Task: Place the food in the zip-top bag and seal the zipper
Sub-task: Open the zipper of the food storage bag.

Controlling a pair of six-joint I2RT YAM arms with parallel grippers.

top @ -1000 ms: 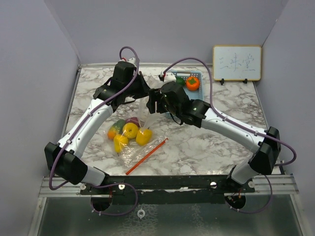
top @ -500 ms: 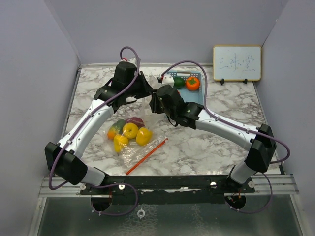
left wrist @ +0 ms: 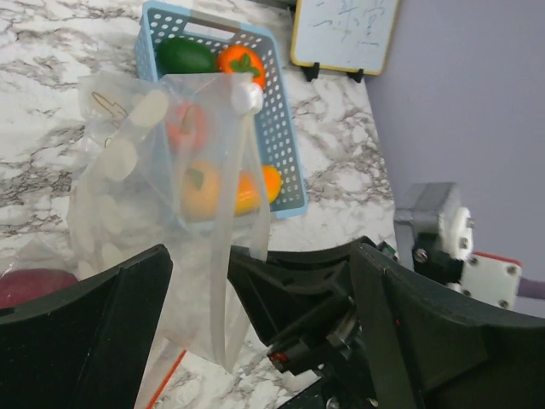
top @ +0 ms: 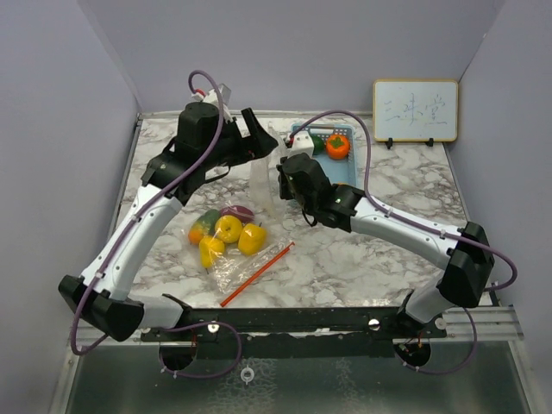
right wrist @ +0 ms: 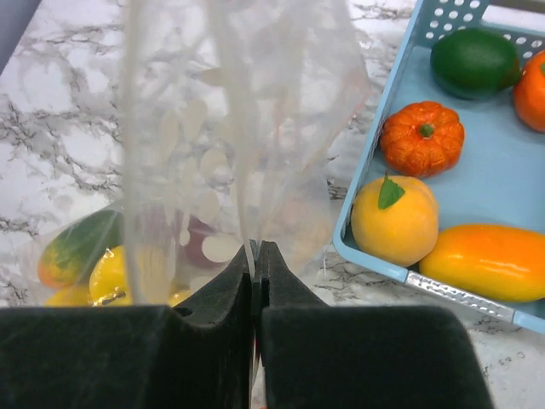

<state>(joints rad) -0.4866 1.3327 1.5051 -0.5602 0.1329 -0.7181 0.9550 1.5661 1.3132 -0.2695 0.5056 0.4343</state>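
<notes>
The clear zip-top bag [top: 261, 185] stands pulled up from the table, its top edge pinched in my right gripper [top: 279, 178], which is shut on it [right wrist: 255, 252]. Food lies in the bag's lower part: yellow pieces [top: 228, 228], a green-orange one [top: 202, 226] and a purple one [top: 237, 211]. The bag's red zipper strip [top: 256, 274] rests on the marble. My left gripper [top: 257, 138] hangs open behind the bag; in the left wrist view the bag [left wrist: 170, 213] hangs between its spread fingers [left wrist: 85, 341] without being touched.
A light blue basket [top: 345, 168] at the back holds more food: a green piece [right wrist: 473, 61], an orange pumpkin [right wrist: 421, 136], a yellow-orange fruit [right wrist: 394, 223] and a long orange one [right wrist: 485, 262]. A small whiteboard [top: 415, 110] stands back right. Purple walls enclose the table.
My left gripper has let go of the bag, opened wide and drawn up and back. My right gripper has moved in and closed on the bag's top edge.
</notes>
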